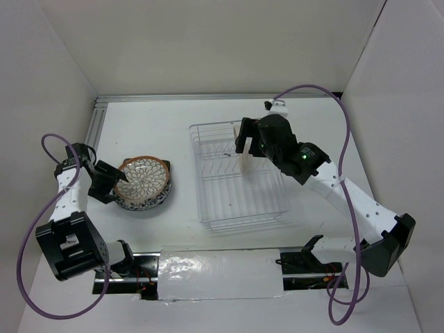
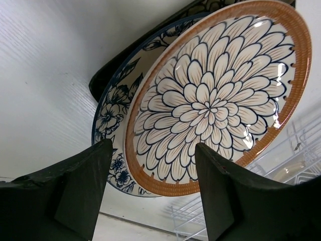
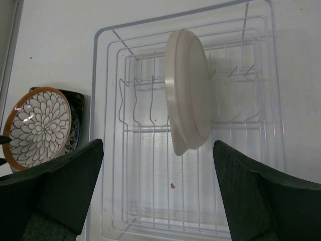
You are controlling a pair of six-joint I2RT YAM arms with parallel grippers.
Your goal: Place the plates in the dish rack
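Observation:
Three plates lie stacked on the table at the left. On top is the brown-rimmed petal plate (image 1: 143,177) (image 2: 210,95). Under it is the blue-white floral plate (image 1: 154,201) (image 2: 111,118), and lowest a dark square plate (image 2: 108,75). My left gripper (image 1: 118,182) (image 2: 153,196) is open at the stack's left edge, and the petal plate's rim shows between its fingers without touching them. The cream plate (image 1: 244,154) (image 3: 188,90) stands on edge among the prongs of the dish rack (image 1: 202,208) (image 3: 145,150). My right gripper (image 1: 251,139) (image 3: 158,191) hovers open above it, holding nothing.
White walls close in the table on three sides. A metal rail (image 1: 97,125) runs along the back left. A white covered strip (image 1: 218,274) lies between the arm bases. Purple cables loop off both arms. A small red speck (image 3: 172,186) lies on the rack's floor.

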